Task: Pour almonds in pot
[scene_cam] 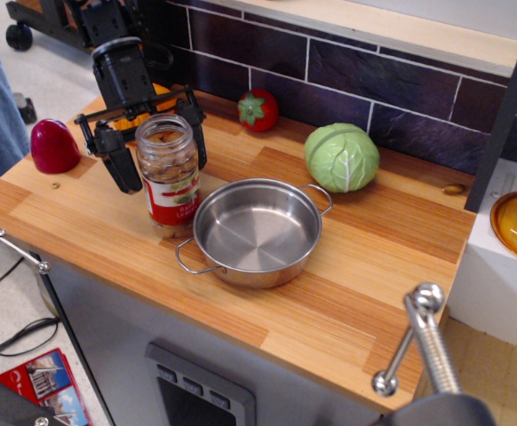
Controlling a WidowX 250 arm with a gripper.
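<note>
A wooden counter (347,293) holds an empty steel pot (254,232) at its centre, a green cabbage (341,157) behind it. Just left of the pot stands the open jar of almonds (167,175), upright. The gripper (152,142) straddles the jar's upper part, jaws spread wide, not clamping it.

A single camera looks down at an angle from above the near right corner of the wooden surface (347,302), fairly near, facing the dark tiled back wall (347,71), with floor visible at left.
</note>
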